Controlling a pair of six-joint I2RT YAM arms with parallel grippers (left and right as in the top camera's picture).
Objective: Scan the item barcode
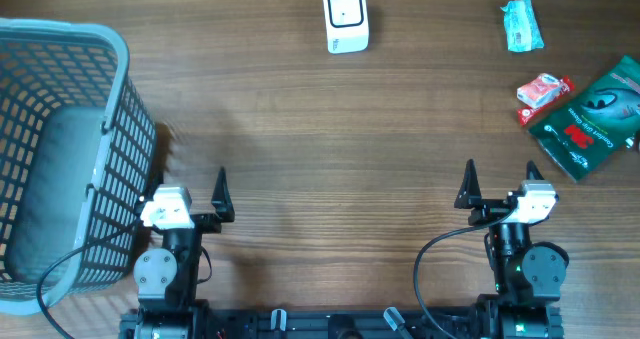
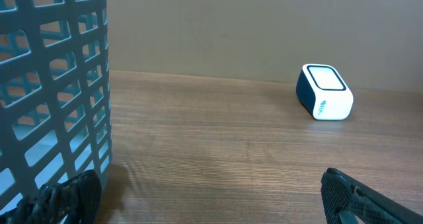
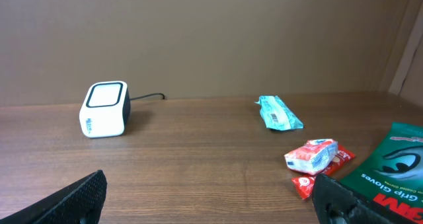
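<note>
The white barcode scanner stands at the table's far middle, also visible in the left wrist view and the right wrist view. Several items lie far right, among them a teal packet, a pink-and-white packet, a red packet under it and a green glove pack. No barcode can be made out. My left gripper hangs open and empty near the front edge, beside the basket. My right gripper is open and empty, short of the red packet.
A tall grey-blue slatted basket fills the left side, its wall close to my left gripper's outer finger. The scanner's cable runs off the far edge. Bare wood lies between the two grippers and the scanner.
</note>
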